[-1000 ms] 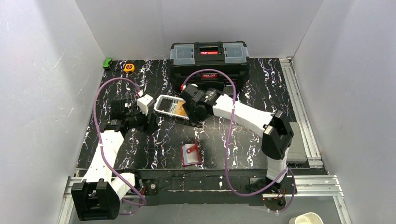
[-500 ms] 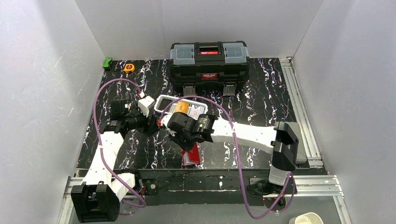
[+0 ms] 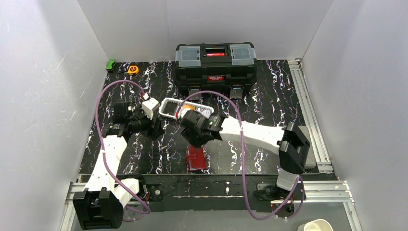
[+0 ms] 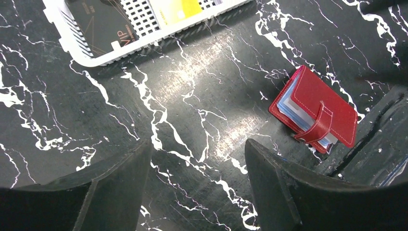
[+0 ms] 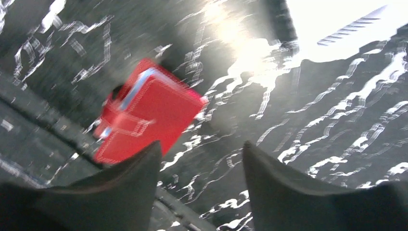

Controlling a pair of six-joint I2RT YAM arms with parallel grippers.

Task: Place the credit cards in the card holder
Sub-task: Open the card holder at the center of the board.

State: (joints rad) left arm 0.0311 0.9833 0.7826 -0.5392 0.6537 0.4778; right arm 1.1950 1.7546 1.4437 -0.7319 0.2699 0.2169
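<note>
- Our left gripper (image 4: 197, 192) is released, its fingers spread with nothing between them. It hangs over the black marbled table (image 4: 62, 125) at about 8 o'clock from the white mesh basket (image 4: 144, 44).
- The credit cards (image 4: 103, 26) lie flat in that basket. We can see a black one and a yellow one, and the top view shows an orange one. They are thin and flush on the mesh, so we think the fingertips may skate over them or catch the basket wall and drag it.
- Our right gripper (image 5: 202, 187) is also released and empty. Its view is blurred, so we take it to be moving, and a fast descent could knock whatever lies below it.
- The card holder (image 4: 315, 108) lies at 6 o'clock from the right gripper, close to the table's near edge. It is red with pale sleeves showing at its side, and its tab seems wrapped across the opening. If it is shut, no card will enter, and a push could slide it off the edge.
</note>
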